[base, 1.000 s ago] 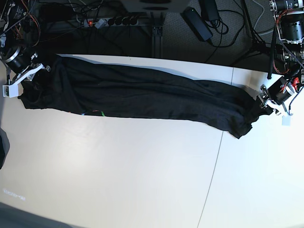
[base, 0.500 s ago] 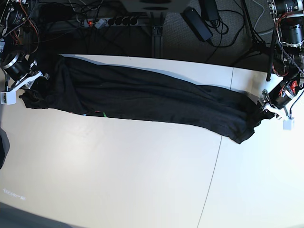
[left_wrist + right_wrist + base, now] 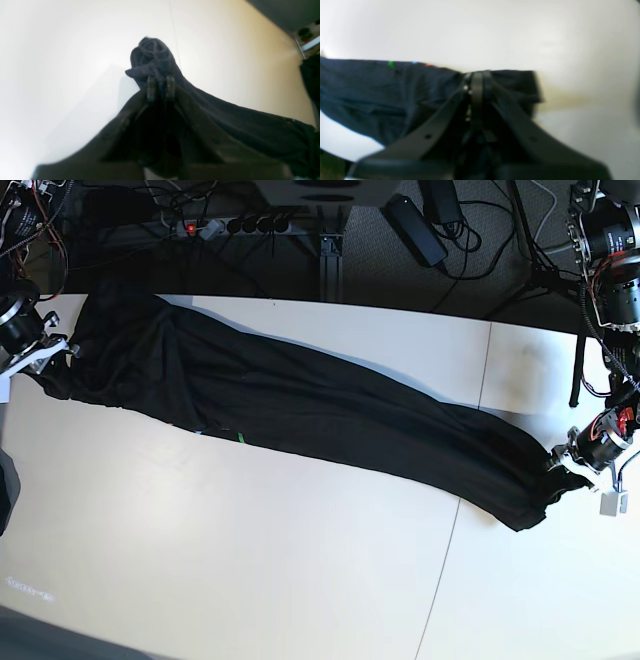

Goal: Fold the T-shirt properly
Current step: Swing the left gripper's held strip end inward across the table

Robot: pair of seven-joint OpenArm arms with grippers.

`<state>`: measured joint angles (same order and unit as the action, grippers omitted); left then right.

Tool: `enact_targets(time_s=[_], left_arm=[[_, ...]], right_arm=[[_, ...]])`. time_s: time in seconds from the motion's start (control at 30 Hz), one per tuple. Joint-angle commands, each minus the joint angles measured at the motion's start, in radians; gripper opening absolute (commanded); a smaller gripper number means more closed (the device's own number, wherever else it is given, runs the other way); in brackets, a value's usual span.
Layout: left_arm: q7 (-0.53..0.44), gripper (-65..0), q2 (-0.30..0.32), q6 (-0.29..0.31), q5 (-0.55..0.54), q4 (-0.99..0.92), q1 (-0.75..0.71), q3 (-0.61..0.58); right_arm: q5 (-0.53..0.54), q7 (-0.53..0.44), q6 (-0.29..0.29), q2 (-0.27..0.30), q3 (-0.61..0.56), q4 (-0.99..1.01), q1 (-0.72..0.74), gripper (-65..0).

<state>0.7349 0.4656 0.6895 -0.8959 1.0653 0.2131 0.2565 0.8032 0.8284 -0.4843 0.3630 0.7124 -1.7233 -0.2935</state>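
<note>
Shirt: the T-shirt (image 3: 300, 415) lies as one long dark band slanting across the table (image 3: 250, 560), from the far left corner down to the right edge
Change in slant: a second ago the band ran almost level along the far edge; now its right end sits clearly nearer the camera and its left end further back and further out
Left gripper: the left gripper (image 3: 556, 464) is clamped narrow on a bunched end of cloth, seen in its wrist view as fabric wadded past the fingertips (image 3: 151, 86); it has dropped down the right edge of the table since the earlier pictures
Right gripper: the right gripper (image 3: 62, 352) is pinched tight on the other end, cloth spreading to both sides of it in the wrist view (image 3: 477, 82); it has drawn out to the left
Print: small coloured marks (image 3: 240, 437) show at the near hem, shifted right with the cloth
Tension: the cloth looks pulled longer and straighter, with fewer slack folds in the middle
Meaning: judged as a stretch-out step, both ends drawn apart to flatten the shirt; no fold looks made yet, so most of the task remains
</note>
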Motion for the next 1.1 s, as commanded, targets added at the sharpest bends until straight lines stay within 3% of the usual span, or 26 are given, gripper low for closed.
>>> enact_targets(time_s=[0.0,0.27,0.53,0.83,1.07], left_arm=[[-0.047,-65.0,0.023,0.009,0.008,0.008,0.037,0.005],[-0.157,-65.0,0.042,0.009,0.125,-0.208,0.195,-0.059],[-0.161,-65.0,0.073,0.009,0.153,-0.242,0.296,-0.074],[-0.005,-65.0,0.093,0.009,-0.046,-0.027,0.243,-0.074],[0.014,-65.0,0.029,0.009,-0.062,0.294,0.073,-0.095]], right_arm=[[0.017,-0.019,-0.066,0.019,0.024,-0.018,0.003,-65.0],[0.044,0.000,-0.066,0.020,0.094,-0.018,0.002,-65.0],[0.054,0.020,-0.066,0.021,0.094,-0.018,0.002,-65.0],[0.054,0.017,-0.066,0.019,0.094,-0.018,0.002,-65.0],[0.053,0.006,-0.066,0.016,0.094,-0.018,0.003,-65.0]])
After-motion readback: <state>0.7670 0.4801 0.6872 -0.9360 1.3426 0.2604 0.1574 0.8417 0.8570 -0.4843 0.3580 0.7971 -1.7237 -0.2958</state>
